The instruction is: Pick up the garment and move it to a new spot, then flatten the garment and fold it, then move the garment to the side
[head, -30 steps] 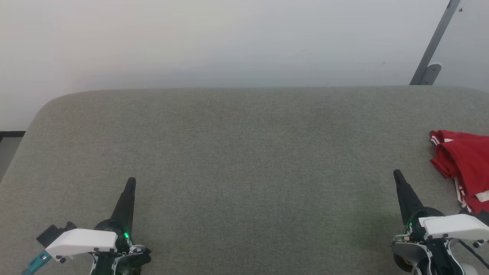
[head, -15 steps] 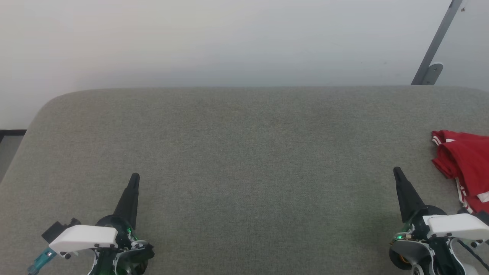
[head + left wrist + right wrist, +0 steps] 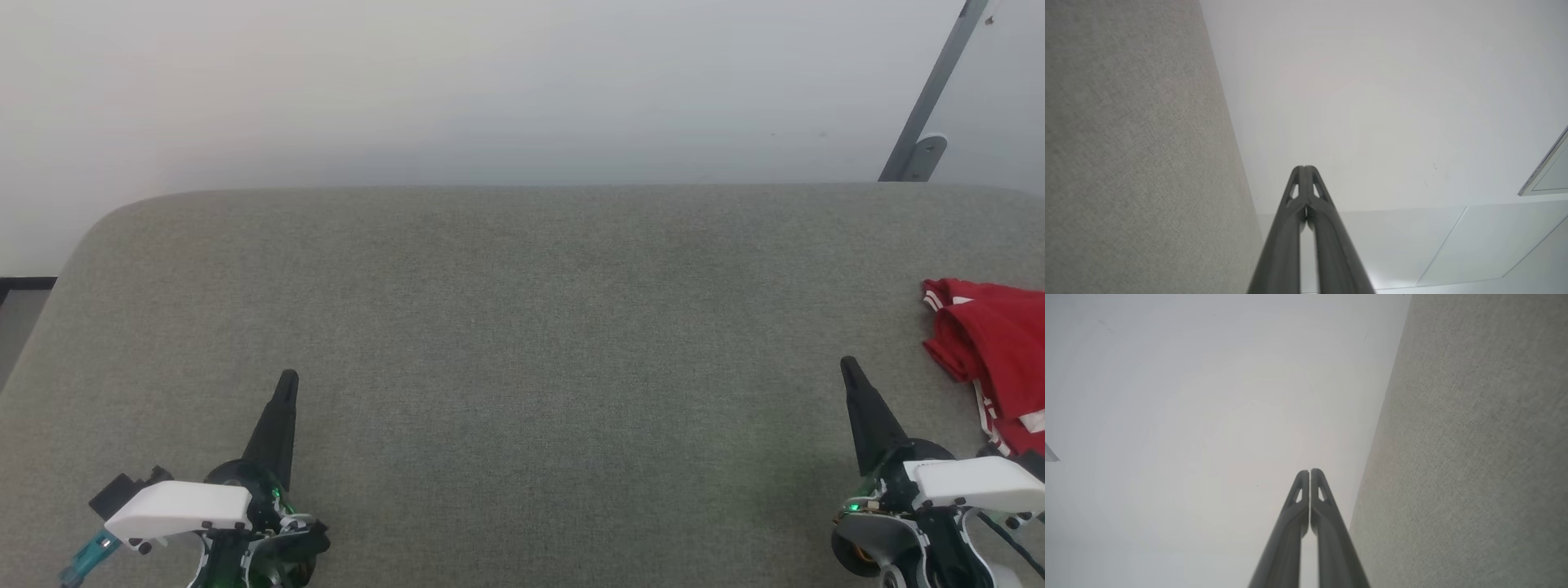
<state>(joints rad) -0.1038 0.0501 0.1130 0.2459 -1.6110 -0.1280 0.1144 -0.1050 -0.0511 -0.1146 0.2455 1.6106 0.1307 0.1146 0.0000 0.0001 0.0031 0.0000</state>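
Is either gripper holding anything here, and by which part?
Nothing is held. The left gripper and right gripper are shut and empty; the garment lies apart on the grey surface.

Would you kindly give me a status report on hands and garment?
Left hand shut, empty. Right hand shut, empty. Garment bunched at pad's right, untouched. Nothing between it and right hand.

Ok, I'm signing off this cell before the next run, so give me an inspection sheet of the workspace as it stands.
Surface: grey fabric-covered top, flat.
Job's things: the garment, red with white stripes, bunched at the right edge, partly cut off by the picture.
Clutter: nothing seen.
Grippers: left gripper and right gripper both shut, holding nothing, apart from the garment.
Cables: thin dark cable by the right wrist.
Surroundings: pale wall; slanted grey metal strut at far right.
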